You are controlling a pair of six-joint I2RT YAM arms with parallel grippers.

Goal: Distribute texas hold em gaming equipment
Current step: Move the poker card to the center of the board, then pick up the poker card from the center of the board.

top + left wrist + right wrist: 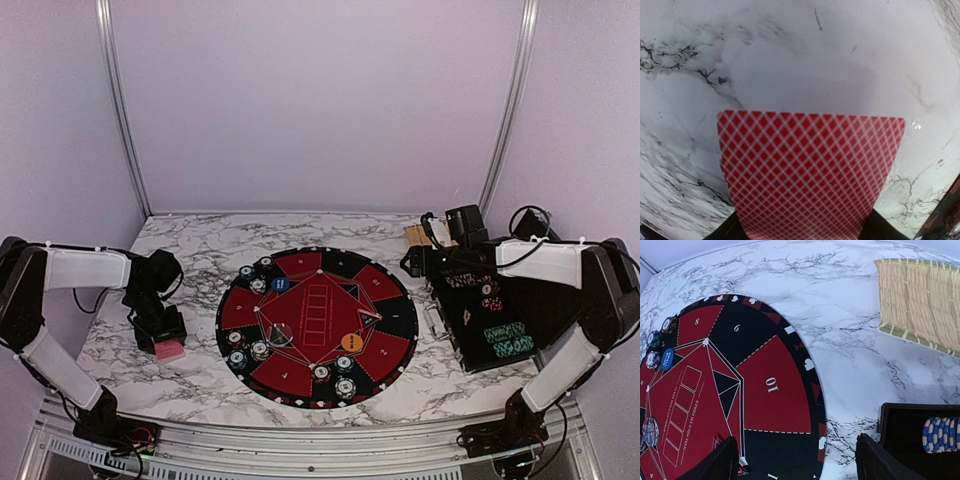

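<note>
A stack of red-backed playing cards with a white diamond lattice fills the lower left wrist view, and my left gripper is shut on it, its dark fingers showing at both lower corners. From above, that gripper holds the cards just over the marble, left of the mat. Poker chip stacks ring the mat, which also carries a blue button and an orange button. My right gripper is open and empty above the mat's right edge, beside the case.
The round black-and-red mat lies mid-table. A black case at the right holds more chips. A bamboo mat lies behind the case. White walls close in the back and sides.
</note>
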